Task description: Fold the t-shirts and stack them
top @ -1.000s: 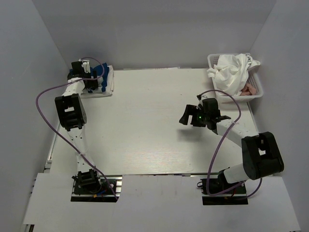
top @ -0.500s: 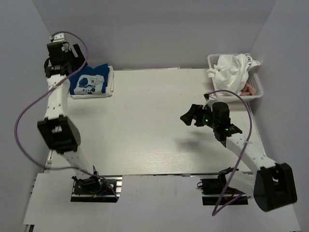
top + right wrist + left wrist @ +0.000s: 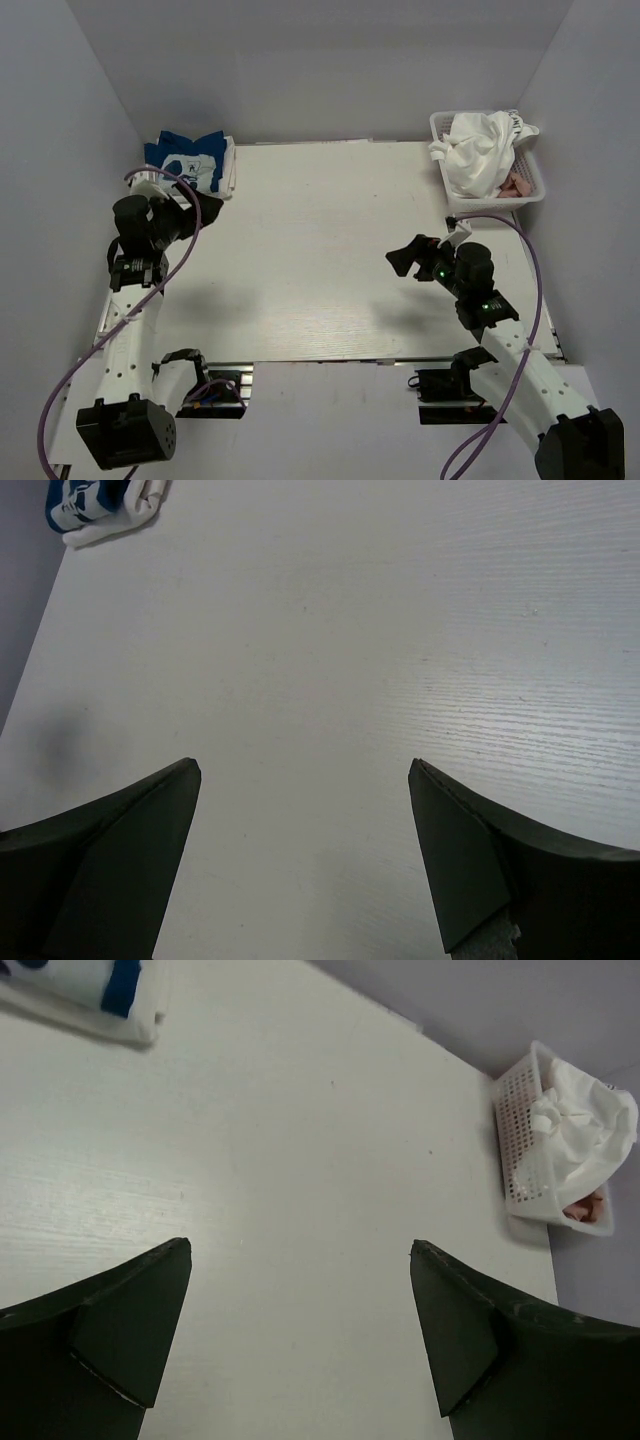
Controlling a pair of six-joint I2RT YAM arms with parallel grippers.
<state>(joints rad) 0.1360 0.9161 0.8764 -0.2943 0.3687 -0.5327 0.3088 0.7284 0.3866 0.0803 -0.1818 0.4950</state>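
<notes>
The left arm hangs just in front of the folded stack, and the right arm over the bare right half of the pale wood-grain table [image 3: 320, 250]. The left gripper [image 3: 300, 1250] has its fingers spread wide with nothing between them, and the right gripper [image 3: 300, 767] is likewise released and empty.

A folded navy blue t-shirt with the white cartoon print [image 3: 185, 160] sits on a folded white t-shirt [image 3: 229, 170] at the far-left corner. Waiting in the white plastic mesh basket [image 3: 438, 121] at far right are a crumpled white t-shirt [image 3: 478, 150] spilling over the rim and a dusty pink t-shirt [image 3: 517, 185] tucked beneath it.

We'd call the next pick the risky part. That white cloth drapes over the rim, so a pull could drag the light basket along or haul out two garments together. A shallow pinch on the loose heap could simply slip off.
</notes>
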